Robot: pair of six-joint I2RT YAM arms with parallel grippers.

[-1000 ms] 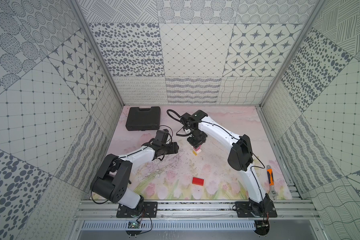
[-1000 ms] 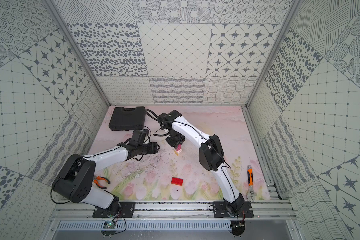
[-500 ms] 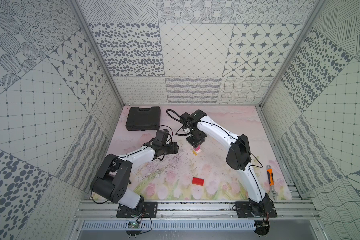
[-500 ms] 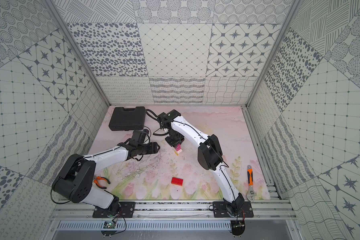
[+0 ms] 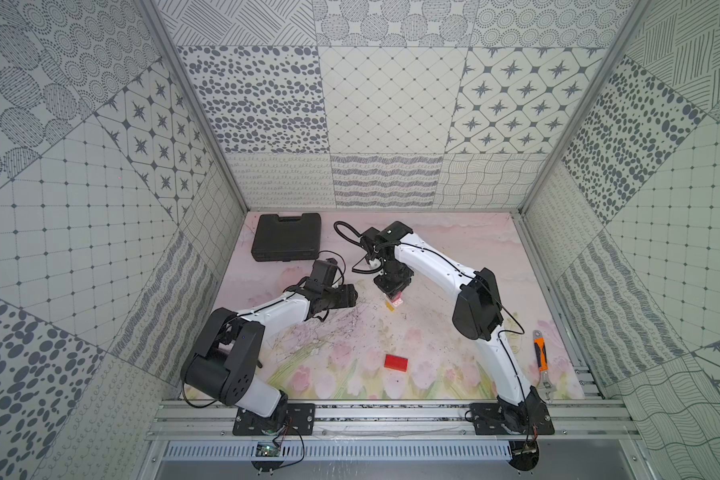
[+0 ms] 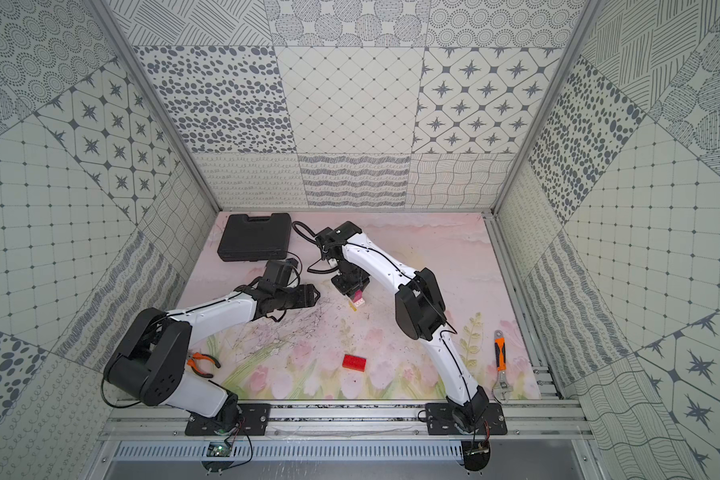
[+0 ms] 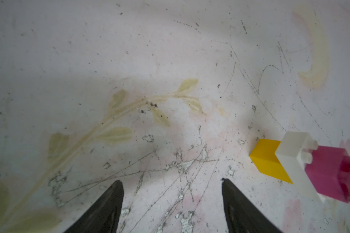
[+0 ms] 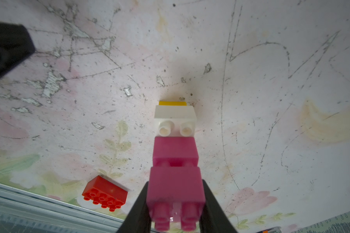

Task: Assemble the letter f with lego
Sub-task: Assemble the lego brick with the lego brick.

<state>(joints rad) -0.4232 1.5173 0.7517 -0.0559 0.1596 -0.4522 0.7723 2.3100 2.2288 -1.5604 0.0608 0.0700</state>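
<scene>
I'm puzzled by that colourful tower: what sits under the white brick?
A yellow brick, partly showing beneath the white brick. Its studs and underside are covered, so they cannot be seen.

bright even light, soft shadows; wrist views blur up close, edges warped.

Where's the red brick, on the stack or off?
Off: red brick lies on the mat, apart from the stack in the right gripper.

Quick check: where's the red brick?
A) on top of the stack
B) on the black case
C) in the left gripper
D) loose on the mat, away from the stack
D: the red brick lies alone on the mat toward the front, well apart from the stack that the right gripper clamps.
</scene>
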